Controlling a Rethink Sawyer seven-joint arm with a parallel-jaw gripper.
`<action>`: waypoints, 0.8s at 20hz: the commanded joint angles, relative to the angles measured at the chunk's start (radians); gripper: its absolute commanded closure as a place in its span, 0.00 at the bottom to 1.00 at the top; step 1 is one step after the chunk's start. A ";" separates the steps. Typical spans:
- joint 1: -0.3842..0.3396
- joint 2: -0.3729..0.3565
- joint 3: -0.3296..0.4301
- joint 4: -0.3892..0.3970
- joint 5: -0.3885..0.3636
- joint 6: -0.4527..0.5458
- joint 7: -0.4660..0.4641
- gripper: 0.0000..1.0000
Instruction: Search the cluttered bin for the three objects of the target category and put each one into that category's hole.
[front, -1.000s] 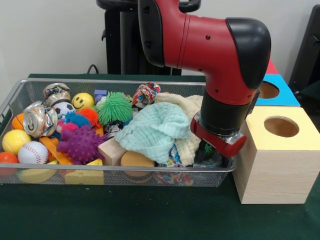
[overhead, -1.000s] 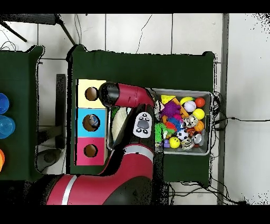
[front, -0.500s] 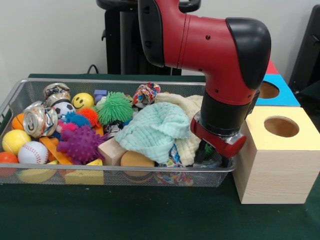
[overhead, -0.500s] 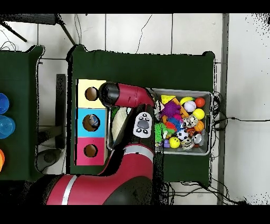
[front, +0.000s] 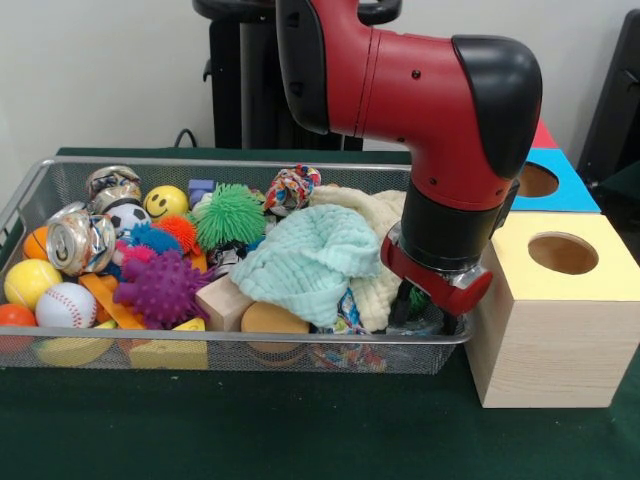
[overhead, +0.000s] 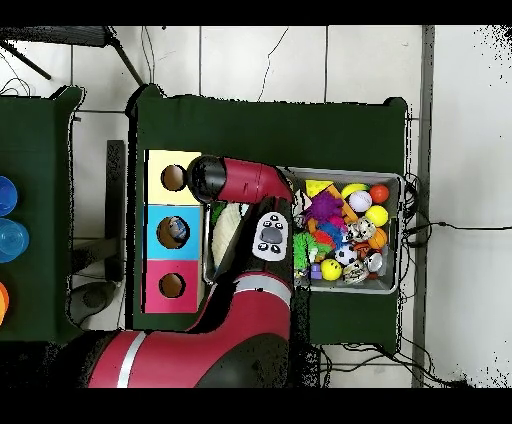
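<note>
While the red and black arm (front: 420, 110) reaches down from above, its lower end sits inside the right end of the wire mesh bin (front: 60, 180), which serves as the landmark below.

Gripper: the gripper (front: 425, 308) is low in the bin's right end, its tips buried among the clutter; whether the fingers are apart or together cannot be told.
Beside the gripper: something green shows right at the tips, too hidden to name.
Cloths: a pale mint green waffle cloth (front: 305, 255) lies heaped in the bin's middle, with a cream knitted cloth (front: 375, 225) behind and to its right, touching the arm's black wrist.
Balls: at the bin's left end lie a white baseball with red stitching (front: 65, 304), a plain yellow ball (front: 30, 282), a yellow smiley ball (front: 165, 201) and a black and white football (front: 127, 215).
Spiky toys: a purple spiked rubber ball (front: 160, 287) sits left of centre in the bin; a green tentacled ball (front: 229, 214) is behind it.
Can: a crushed silver drinks can (front: 82, 240) leans at the bin's left end.
Blocks: a pale wooden block (front: 225, 303) and a round tan disc (front: 272, 319) rest against the bin's front wall.
Boxes: just right of the bin stand a yellow-topped wooden box with a round hole (front: 560, 290), then a blue-topped box with a hole (front: 550, 180) behind it; from overhead, a red-topped box with a hole (overhead: 172, 286) ends the row.
Blue box hole: overhead, something pale shows inside it.
</note>
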 joint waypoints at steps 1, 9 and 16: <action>-0.036 0.055 0.061 -0.058 0.001 -0.090 0.085 0.00; -0.035 0.056 0.053 -0.067 -0.007 -0.059 0.075 1.00; -0.033 0.056 0.052 -0.069 -0.004 -0.059 0.080 1.00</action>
